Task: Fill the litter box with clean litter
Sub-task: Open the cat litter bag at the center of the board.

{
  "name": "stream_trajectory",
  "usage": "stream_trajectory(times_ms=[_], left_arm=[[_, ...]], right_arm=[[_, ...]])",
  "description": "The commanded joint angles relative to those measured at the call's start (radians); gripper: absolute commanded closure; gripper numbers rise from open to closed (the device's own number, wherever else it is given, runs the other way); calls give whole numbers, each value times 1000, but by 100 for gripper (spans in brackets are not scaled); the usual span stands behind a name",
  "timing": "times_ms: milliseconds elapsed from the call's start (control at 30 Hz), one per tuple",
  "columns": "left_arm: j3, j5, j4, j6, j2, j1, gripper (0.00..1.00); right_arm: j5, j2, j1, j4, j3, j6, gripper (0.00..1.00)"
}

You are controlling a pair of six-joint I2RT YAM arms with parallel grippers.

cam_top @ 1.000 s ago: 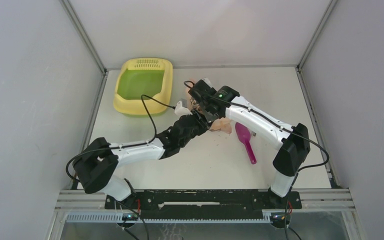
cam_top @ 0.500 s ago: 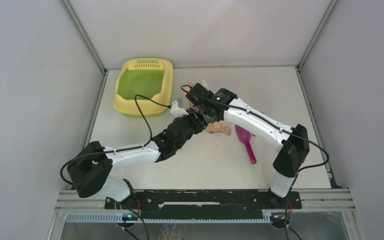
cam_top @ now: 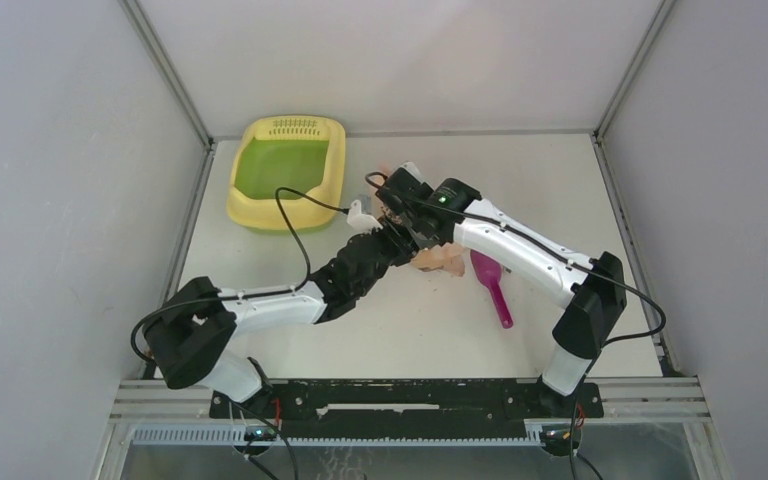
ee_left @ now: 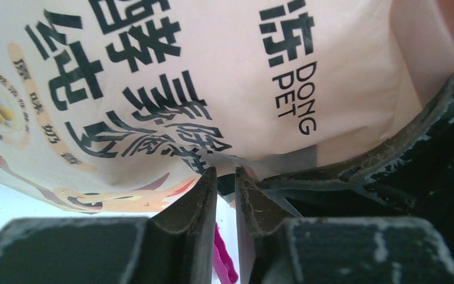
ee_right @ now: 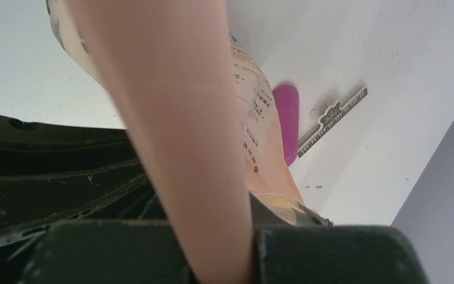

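Plain grey walls enclose a white table, evenly lit.

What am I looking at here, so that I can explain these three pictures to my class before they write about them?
This is a robot: two white and black arms bolted at the near edge of a table, each ending in a two-finger gripper. The wide picture comes from a fixed camera above and behind the arms. The two close-ups come from cameras on the wrists, so each shows its own fingers. On the table are a yellow litter box with a bare green floor, and a magenta scoop. Between the arms is a printed peach bag. The right gripper is shut on the bag. The left gripper has its fingers nearly together at the bag's lower edge; whether it grips the bag is not clear.
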Motion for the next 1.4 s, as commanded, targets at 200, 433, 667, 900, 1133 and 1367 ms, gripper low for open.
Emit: stream_trajectory(times_ms=[200, 433, 667, 900, 1133, 1367], left_arm=[[31, -14, -5, 65, -76, 0, 81], [-21, -53, -119, 109, -209, 3, 81], [-64, -83, -187, 136, -306, 7, 80], [-113, -90, -203, 120, -349, 10, 80], [-185, -98, -214, 89, -419, 9, 80], [-208, -121, -271, 92, -494, 9, 80]], right_arm=[[206, -102, -69, 262, -18, -184, 100], [311, -96, -212, 356, 79, -257, 100], [478, -59, -205, 493, 135, -390, 100], [308, 36, -97, 359, 107, -222, 100], [-15, 106, 17, 328, -34, -98, 73], [-82, 36, -14, 396, -88, -159, 40]])
